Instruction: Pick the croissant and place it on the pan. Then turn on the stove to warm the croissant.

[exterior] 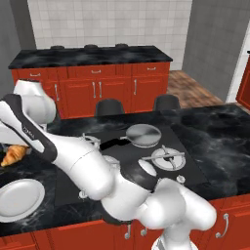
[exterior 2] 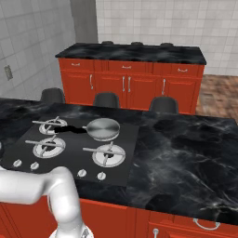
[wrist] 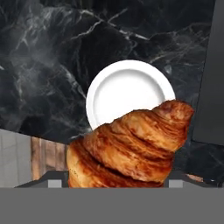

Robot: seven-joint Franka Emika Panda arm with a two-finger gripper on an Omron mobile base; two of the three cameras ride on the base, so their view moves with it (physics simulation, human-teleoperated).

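The tool (wrist: pixel 114 181) is closed on the croissant (wrist: pixel 131 146): in the hand view the pastry sits between the two finger tips at the bottom edge and is lifted off the surface, with the round white plate (wrist: pixel 127 89) lying on the dark marble worktop (wrist: pixel 43 65) beneath it. The finger tips themselves are visible on either side of the pastry (the grip is judged from the pastry's raised position between them).

In the left base view the croissant (exterior: pixel 13 155) shows at the far left, just beyond the end of the white arm and above the plate (exterior: pixel 20 197), which rests on the worktop (exterior: pixel 215 132) well to the left of the stove (exterior: pixel 146 161).

The pan (exterior: pixel 142 135) stands on the stove's rear burner, its black handle pointing left toward the croissant's side; its surface is bare. In the right base view the pan (exterior 2: pixel 102 128) sits on the rear right burner of the stove (exterior 2: pixel 69 148), and the small silver knobs (exterior 2: pixel 82 173) run along the stove's front edge. The croissant is well apart from the pan, on the far side of the stove's left edge.
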